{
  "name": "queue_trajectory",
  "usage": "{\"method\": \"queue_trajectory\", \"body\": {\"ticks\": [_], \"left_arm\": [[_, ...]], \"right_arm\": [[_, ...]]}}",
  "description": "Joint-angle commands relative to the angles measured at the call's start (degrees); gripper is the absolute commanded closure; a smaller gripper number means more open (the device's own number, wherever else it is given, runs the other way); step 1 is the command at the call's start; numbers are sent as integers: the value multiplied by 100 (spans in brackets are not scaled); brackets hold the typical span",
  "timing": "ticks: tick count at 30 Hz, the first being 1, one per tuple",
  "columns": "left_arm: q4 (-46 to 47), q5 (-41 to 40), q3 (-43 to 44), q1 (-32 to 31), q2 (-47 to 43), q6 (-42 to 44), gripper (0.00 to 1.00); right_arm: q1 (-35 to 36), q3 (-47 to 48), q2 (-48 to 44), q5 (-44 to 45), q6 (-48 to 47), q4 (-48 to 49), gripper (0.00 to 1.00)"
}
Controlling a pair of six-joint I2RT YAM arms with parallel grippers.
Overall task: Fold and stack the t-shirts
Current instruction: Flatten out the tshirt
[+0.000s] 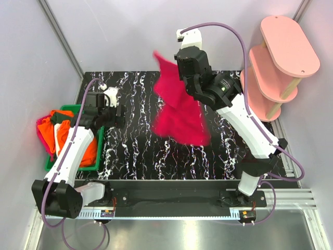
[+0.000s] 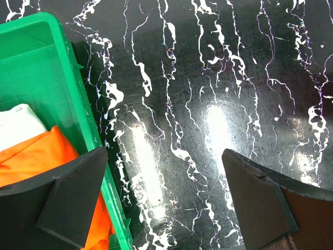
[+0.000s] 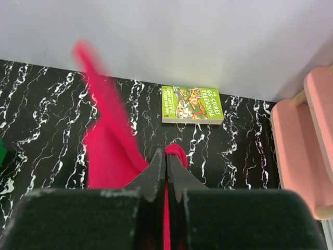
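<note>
Hanging from the right gripper (image 3: 166,165), the crimson-red t-shirt (image 1: 179,112) is raised over the table (image 1: 130,151), just toward 1 o'clock from centre in the top view. The jaws are pressed together on a bunched fold of the cloth. The fabric is plain, soft, crumpled and unfolded, and its edges are blurred (contact between the lower edge and the table cannot be determined).

1 green bin (image 1: 67,108) stands at the table's 9 o'clock edge. It holds an orange t-shirt (image 2: 47,151), a white t-shirt (image 2: 18,122) just beside it, and a magenta-pink t-shirt (image 1: 41,125) at the bin's 9 o'clock side. The left gripper (image 2: 164,153) hangs over the bin's 3 o'clock rim and the bare table, jaws spread wide with nothing between them.

In the top view the raised shirt's long axis runs from 11 o'clock to 5 o'clock, with a narrow tip at 11 and the broader spread at 5.

A green-covered book (image 3: 192,104) lies flat at 12 o'clock, and a pink shelf (image 1: 281,62) stands at 2 o'clock.
</note>
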Motion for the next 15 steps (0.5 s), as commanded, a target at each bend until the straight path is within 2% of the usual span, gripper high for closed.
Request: {"method": "queue_trajectory", "body": {"ticks": [1,15], "left_arm": [[222,115,200,35,-15,-19,1],[239,396,666,35,258,-185,1]], "right_arm": [[-3,62,-174,-44,40,324,100],[-82,-307,-279,-359,277,289,100]]}}
